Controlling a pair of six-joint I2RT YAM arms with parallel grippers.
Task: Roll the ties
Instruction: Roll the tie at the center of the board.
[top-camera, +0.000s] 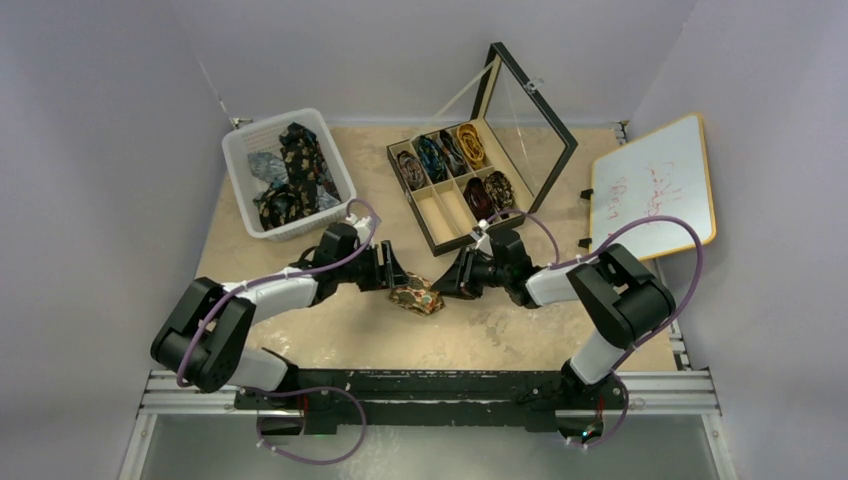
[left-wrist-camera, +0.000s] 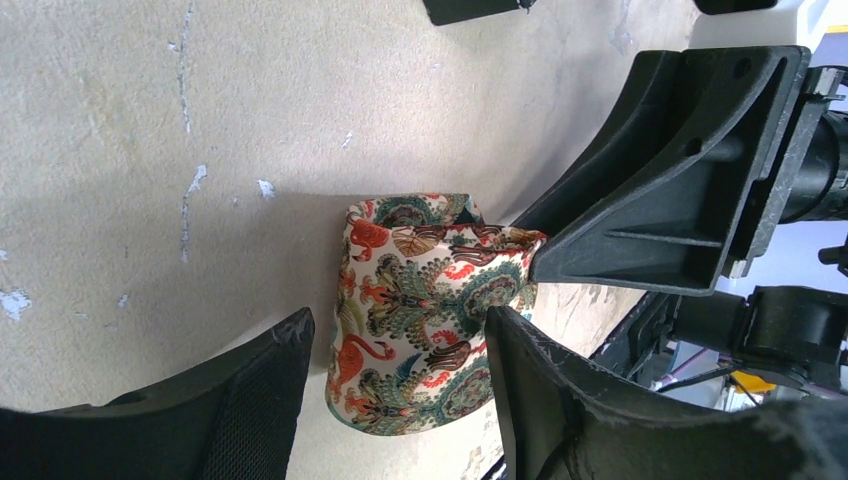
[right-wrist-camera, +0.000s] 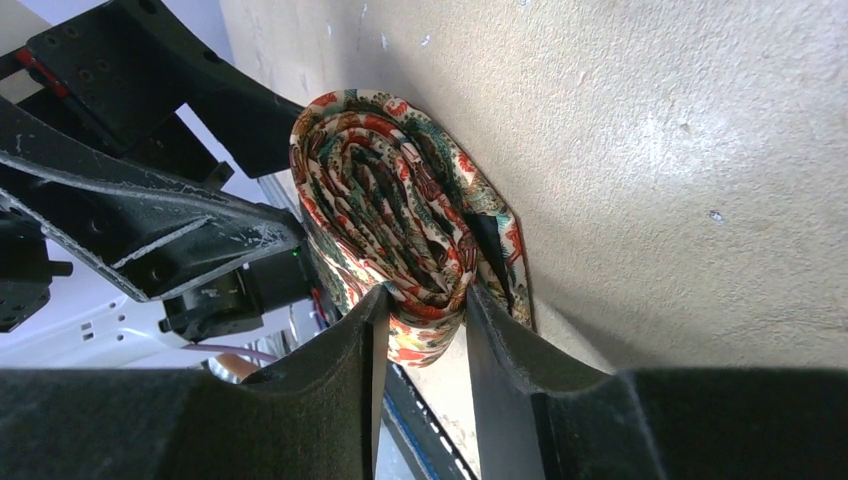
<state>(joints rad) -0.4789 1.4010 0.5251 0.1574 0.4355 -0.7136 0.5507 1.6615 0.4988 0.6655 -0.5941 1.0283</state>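
One tie, cream with red, green and teal paisley, lies wound into a coil in the middle of the table between both grippers. My right gripper is opening at the near end of the coiled tie, its fingers around the inner layers. From the other side, my left gripper stands open around the same tie. Its right finger is against the fabric, and its left finger is a little apart from it. In the top view the left gripper and right gripper face each other across the coil.
A white basket of loose dark ties stands at the back left. A black compartment box with several coiled ties and a raised glass lid stands at the back centre. A whiteboard leans at the right.
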